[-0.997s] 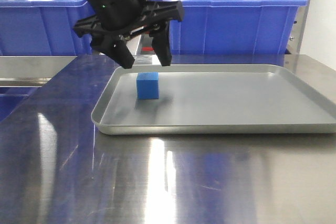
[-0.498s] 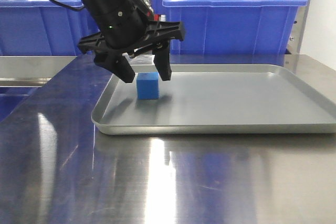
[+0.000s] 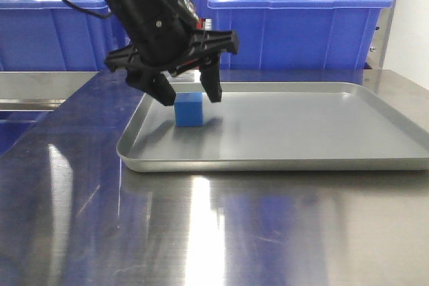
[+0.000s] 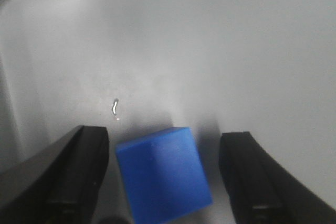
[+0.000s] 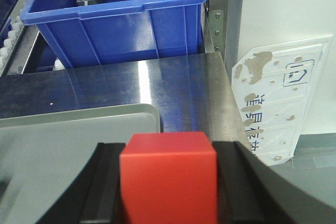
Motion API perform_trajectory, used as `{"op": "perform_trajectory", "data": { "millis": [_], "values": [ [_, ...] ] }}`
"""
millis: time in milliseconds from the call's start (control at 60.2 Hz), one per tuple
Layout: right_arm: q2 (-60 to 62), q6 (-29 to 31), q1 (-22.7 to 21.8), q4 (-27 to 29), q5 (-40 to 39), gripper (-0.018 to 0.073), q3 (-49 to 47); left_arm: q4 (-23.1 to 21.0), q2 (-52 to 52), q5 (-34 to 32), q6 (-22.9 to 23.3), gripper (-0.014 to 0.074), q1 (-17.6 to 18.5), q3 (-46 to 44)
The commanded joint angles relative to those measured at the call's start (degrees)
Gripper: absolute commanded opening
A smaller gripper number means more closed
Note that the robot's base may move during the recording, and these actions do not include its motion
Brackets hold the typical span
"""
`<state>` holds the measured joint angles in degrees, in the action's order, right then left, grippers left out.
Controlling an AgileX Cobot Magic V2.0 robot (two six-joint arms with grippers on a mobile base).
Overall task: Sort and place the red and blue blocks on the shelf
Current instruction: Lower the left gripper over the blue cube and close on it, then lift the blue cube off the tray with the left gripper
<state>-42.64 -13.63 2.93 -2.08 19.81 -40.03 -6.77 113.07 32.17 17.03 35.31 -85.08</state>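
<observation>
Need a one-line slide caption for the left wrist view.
Left gripper, open, straddles the blue block resting on the silver tray, gaps on both sides.

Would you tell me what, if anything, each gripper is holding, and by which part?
The right gripper holds the red block by two opposite side faces; the left gripper, jaws open around the blue block, holds nothing.

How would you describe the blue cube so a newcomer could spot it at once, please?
On the steel tabletop lies a silver tray. In it, straddled by the open left pincer, sits the blue cube. It is the tray's only item, far smaller than the blue bins behind.
</observation>
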Motion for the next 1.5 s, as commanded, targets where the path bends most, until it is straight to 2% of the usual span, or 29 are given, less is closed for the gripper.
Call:
{"op": "perform_trajectory", "data": {
  "millis": [0, 382, 449, 582, 665, 714, 781, 1097, 1180, 1346, 1479],
  "values": [
    [0.5, 0.2, -0.3, -0.8, -4.8, 0.0062, -1.7, 0.0, -2.2, -2.9, 0.7, 0.0507, 0.3, -1.9],
    [0.5, 0.2, -0.3, -0.8, -4.8, 0.0062, -1.7, 0.0, -0.7, -2.7, 1.7, 0.0506, 0.3, -1.9],
    [0.5, 0.2, -0.3, -0.8, -4.8, 0.0062, -1.7, 0.0, -0.7, -2.3, 1.7, 0.0484, 0.3, -1.9],
    [0.5, 0.2, -0.3, -0.8, -4.8, 0.0062, -1.7, 0.0, -0.7, -0.1, 1.7, 0.0323, 0.3, -1.9],
    [0.5, 0.2, -0.3, -0.8, -4.8, 0.0062, -1.7, 0.0, -0.7, 1.3, 1.7, 0.0162, 0.3, -1.9],
    [0.5, 0.2, -0.3, -0.8, -4.8, 0.0062, -1.7, 0.0, -0.7, 1.8, 1.7, 0.0107, 0.3, -1.9],
    [0.5, 0.2, -0.3, -0.8, -4.8, 0.0062, -1.7, 0.0, -0.7, 1.9, 1.7, 0.013, 0.3, -1.9],
    [0.5, 0.2, -0.3, -0.8, -4.8, 0.0062, -1.7, 0.9, -5.0, 1.8, 1.7, 0.0127, -1.0, -3.5],
    [0.5, 0.2, -0.3, -0.8, -4.8, 0.0062, -1.7, 1.7, -7.1, 1.8, 1.7, 0.0127, -2.0, -3.7],
    [0.5, 0.2, -0.3, -0.8, -4.8, 0.0062, -1.7, 6.8, -13.3, 2.0, 1.7, 0.0127, -4.7, -3.7],
    [0.5, 0.2, -0.3, -0.8, -4.8, 0.0062, -1.7, 7.9, -18.7, 3.8, 1.7, 0.0127, -7.8, -3.7]
  ]
}}
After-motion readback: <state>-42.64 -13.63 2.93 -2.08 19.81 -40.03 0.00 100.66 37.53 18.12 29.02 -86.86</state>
